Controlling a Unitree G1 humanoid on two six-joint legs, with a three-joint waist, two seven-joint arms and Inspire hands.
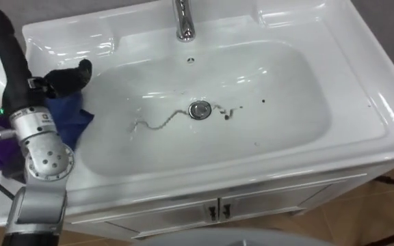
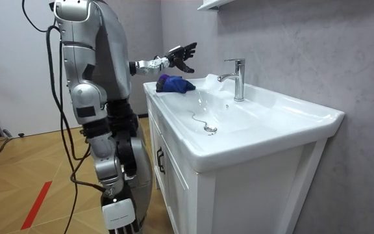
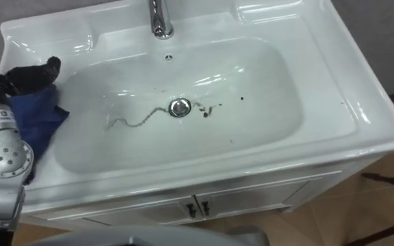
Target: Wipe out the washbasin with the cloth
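The white basin [image 1: 361, 89] has a grey squiggly streak [image 1: 157, 123] running left from its drain [image 1: 199, 109] and some dark specks beside it. A crumpled blue cloth [image 1: 74, 121] lies on the basin's left rim, partly hanging into the bowl. My left hand [image 1: 63, 80] hovers just above the cloth, open, with its dark fingers stretched out; in the room view the left hand [image 2: 182, 55] is clearly raised off the cloth [image 2: 174, 84]. My right hand [image 2: 119, 218] hangs at my side.
A chrome tap [image 1: 183, 20] stands at the back middle of the basin. Below the front edge are white cabinet doors [image 1: 217, 208] with small handles. I stand in front of the basin, on a wooden floor [image 2: 18, 169].
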